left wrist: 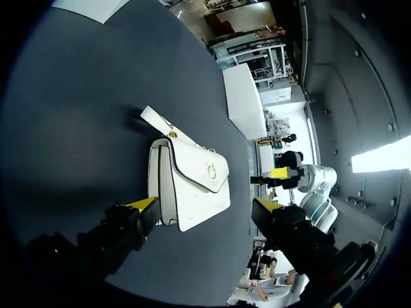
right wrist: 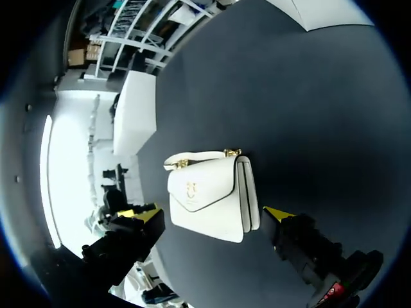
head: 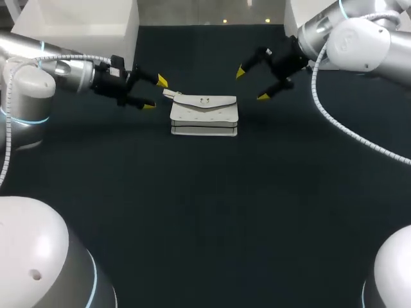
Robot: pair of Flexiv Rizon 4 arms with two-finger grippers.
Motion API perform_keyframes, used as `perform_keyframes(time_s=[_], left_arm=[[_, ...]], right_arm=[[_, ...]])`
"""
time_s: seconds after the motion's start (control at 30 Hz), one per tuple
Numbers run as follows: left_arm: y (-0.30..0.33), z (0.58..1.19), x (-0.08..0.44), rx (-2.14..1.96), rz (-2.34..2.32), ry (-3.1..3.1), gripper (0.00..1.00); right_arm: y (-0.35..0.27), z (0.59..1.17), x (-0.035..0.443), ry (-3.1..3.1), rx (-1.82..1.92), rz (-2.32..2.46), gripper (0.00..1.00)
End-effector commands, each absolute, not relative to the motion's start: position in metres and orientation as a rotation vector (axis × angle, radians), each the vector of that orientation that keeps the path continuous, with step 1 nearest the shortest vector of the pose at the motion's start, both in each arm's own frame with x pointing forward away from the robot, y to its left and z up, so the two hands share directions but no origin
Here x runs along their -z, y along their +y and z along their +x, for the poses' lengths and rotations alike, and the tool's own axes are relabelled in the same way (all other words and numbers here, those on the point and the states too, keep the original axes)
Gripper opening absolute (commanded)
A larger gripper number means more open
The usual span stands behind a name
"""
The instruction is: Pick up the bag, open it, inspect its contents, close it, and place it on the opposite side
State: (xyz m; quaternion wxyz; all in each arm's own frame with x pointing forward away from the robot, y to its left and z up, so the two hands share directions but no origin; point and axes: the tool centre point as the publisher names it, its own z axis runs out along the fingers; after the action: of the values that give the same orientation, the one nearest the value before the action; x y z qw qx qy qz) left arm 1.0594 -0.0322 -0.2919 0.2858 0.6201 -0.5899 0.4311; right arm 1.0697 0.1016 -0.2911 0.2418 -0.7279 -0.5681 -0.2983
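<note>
Now the bag (head: 204,115) sits between the left gripper (head: 155,94) and the right gripper (head: 252,85), touching neither. Both pairs of jaws stand spread.

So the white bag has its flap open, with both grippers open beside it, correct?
No, the flap is closed, as the right wrist view shows. The white bag sits between the left gripper and the right gripper, both open.

A dark table (head: 205,212) — a white box (head: 83,25) at its far-left corner.
</note>
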Motion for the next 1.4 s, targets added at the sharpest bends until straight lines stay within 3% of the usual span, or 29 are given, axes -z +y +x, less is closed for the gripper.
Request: perform_keyframes(time_s=[0.03, 0.13, 0.2, 0.23, 0.33, 0.5, 0.63, 1.13, 1.4], left_arm=[[-0.038, 1.073, 0.301, -1.139, 1.607, -1.561, 1.0], [-0.042, 1.075, 0.307, -1.128, 1.592, -1.563, 1.0], [-0.043, 1.078, 0.311, -1.123, 1.591, -1.55, 1.0], [-0.044, 1.081, 0.313, -1.116, 1.592, -1.54, 1.0], [-0.045, 1.085, 0.32, -1.105, 1.595, -1.507, 0.91], [-0.048, 1.088, 0.329, -1.088, 1.596, -1.473, 0.83], [-0.051, 1.086, 0.33, -1.086, 1.589, -1.469, 0.84], [-0.062, 1.085, 0.336, -1.078, 1.562, -1.45, 0.78], [-0.068, 1.086, 0.34, -1.075, 1.551, -1.429, 0.62]], right_arm=[[0.105, 1.076, 0.3, -1.53, 0.853, -1.931, 1.0], [0.109, 1.077, 0.304, -1.526, 0.869, -1.904, 0.97], [0.111, 1.078, 0.306, -1.527, 0.871, -1.886, 0.89], [0.112, 1.079, 0.308, -1.535, 0.865, -1.872, 0.79], [0.114, 1.082, 0.314, -1.545, 0.853, -1.815, 0.73], [0.116, 1.088, 0.328, -1.549, 0.767, -1.749, 0.75], [0.116, 1.091, 0.334, -1.524, 0.738, -1.698, 0.78], [0.121, 1.088, 0.349, -1.523, 0.763, -1.611, 0.7], [0.128, 1.084, 0.355, -1.508, 0.759, -1.595, 0.62]])
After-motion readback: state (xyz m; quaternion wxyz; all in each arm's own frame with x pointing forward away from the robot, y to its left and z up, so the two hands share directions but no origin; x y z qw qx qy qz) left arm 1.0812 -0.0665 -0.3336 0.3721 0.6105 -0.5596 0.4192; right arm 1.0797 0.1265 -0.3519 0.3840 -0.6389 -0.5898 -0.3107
